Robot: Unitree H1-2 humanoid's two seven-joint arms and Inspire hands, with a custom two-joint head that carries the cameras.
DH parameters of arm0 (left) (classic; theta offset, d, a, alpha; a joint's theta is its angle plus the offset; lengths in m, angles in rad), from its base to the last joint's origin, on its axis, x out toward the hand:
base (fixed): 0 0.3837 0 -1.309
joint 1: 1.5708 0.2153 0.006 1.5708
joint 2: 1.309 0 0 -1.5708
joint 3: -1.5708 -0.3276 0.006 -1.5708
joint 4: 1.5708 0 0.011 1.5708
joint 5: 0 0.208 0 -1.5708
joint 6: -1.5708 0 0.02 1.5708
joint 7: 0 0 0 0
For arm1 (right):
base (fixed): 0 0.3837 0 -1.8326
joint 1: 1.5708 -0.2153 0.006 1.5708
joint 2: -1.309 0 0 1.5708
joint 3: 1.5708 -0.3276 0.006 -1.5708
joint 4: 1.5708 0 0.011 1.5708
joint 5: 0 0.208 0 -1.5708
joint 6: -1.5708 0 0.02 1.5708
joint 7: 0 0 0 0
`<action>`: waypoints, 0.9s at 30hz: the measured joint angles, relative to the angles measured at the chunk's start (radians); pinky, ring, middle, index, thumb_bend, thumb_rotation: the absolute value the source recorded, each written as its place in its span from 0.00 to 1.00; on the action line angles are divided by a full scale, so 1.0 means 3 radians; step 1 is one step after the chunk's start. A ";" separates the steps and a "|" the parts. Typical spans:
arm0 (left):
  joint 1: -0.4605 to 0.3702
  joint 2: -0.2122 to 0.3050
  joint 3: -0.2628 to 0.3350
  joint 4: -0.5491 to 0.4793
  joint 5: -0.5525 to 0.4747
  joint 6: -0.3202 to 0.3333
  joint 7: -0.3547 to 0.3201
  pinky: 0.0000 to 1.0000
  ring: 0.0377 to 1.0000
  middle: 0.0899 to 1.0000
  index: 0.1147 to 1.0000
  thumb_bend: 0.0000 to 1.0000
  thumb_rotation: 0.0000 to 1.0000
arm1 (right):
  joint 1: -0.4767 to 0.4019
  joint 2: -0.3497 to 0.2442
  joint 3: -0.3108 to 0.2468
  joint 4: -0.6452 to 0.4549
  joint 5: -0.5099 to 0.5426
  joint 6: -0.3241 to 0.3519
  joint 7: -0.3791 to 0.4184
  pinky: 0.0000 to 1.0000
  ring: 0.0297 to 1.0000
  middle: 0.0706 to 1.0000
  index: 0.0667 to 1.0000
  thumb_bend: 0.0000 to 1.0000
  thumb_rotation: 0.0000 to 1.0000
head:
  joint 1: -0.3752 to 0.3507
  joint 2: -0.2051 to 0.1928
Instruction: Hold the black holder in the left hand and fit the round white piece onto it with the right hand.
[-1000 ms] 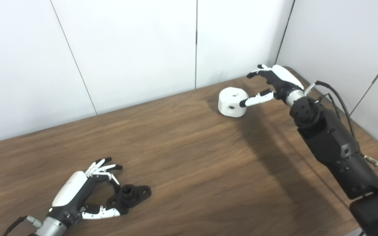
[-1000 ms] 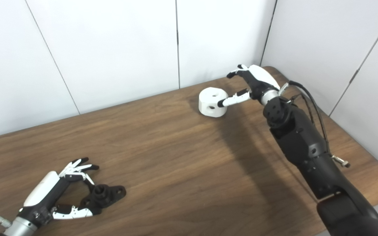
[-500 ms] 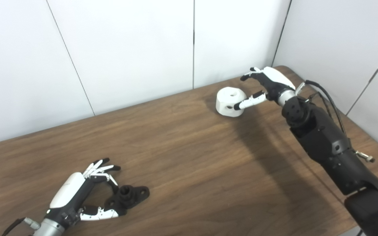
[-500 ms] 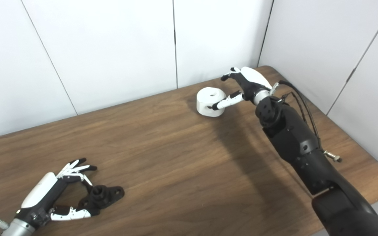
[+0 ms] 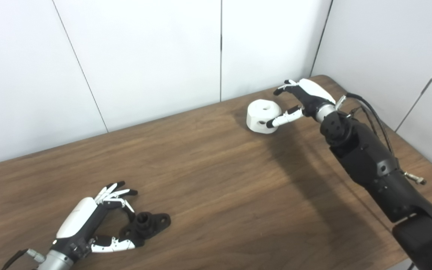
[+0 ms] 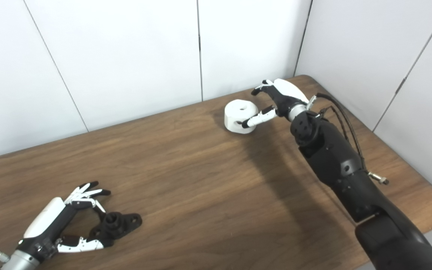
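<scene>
step: reach-to-grasp, nothing lifted | left hand (image 5: 88, 221) gripping black holder (image 5: 146, 225) between thumb and index finger, other fingers spread | right hand (image 5: 301, 98) spread, thumb touching round white piece (image 5: 262, 116) | next: close right hand

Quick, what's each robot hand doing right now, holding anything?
Left robot hand: holding the black holder.
Right robot hand: open at the round white piece.

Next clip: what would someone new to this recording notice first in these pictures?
Probably the right hand at the far right corner of the wooden table, its spread fingers and thumb around the round white piece, which rests on the table. Then the left hand at the near left edge, gripping one end of the black holder, which lies flat on the wood.
</scene>
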 measured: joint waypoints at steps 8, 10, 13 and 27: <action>0.0033 0.0013 0.0016 -0.0046 -0.0010 0.0019 -0.0013 1.00 0.98 0.82 0.42 0.52 0.04 | -0.0015 0.0043 0.0013 0.0127 0.0018 -0.0010 -0.0024 0.89 1.00 0.98 0.78 0.93 0.38 | 0.0041 0.0020; 0.0040 0.0016 0.0019 -0.0064 -0.0011 0.0031 -0.0016 1.00 0.98 0.82 0.42 0.52 0.04 | -0.0028 0.0045 0.0037 0.0156 0.0017 -0.0011 -0.0025 0.89 1.00 0.98 0.78 0.92 0.38 | 0.0041 0.0020; 0.0061 0.0023 0.0017 -0.0144 -0.0009 0.0082 -0.0039 1.00 0.98 0.82 0.42 0.52 0.04 | -0.0048 0.0051 0.0061 0.0229 0.0015 -0.0014 -0.0043 0.89 1.00 0.98 0.78 0.92 0.38 | 0.0056 0.0020; 0.0099 0.0032 0.0016 -0.0255 -0.0009 0.0181 -0.0065 1.00 0.98 0.82 0.42 0.52 0.04 | -0.0086 0.0141 0.0148 0.0371 0.0011 -0.0195 -0.0201 0.84 0.97 0.95 0.75 0.91 0.37 | 0.0087 0.0015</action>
